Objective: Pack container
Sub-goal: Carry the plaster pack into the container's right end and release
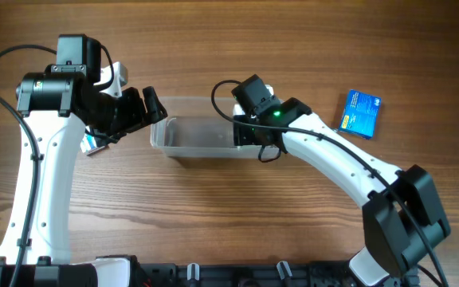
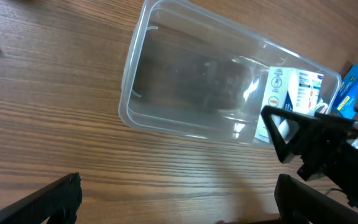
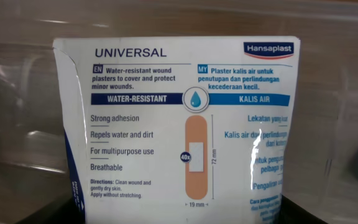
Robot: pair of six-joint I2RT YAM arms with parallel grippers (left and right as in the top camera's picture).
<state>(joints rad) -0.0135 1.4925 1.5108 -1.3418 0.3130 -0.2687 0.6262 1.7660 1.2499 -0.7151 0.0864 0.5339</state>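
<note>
Container [image 1: 202, 137] lies bare except plaster box [image 2: 289, 93] at its right end.

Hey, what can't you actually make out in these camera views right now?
The right gripper's hold on the plaster box: right wrist view, fingers cut off at the bottom edge.
The small item under the left arm: overhead, arm covers most of it.
The blue box's print: overhead, too small.

Wooden table [image 1: 213, 215] carries the clear container [image 1: 194, 137] at centre. A blue box [image 1: 360, 113] lies well apart, right side.
</note>
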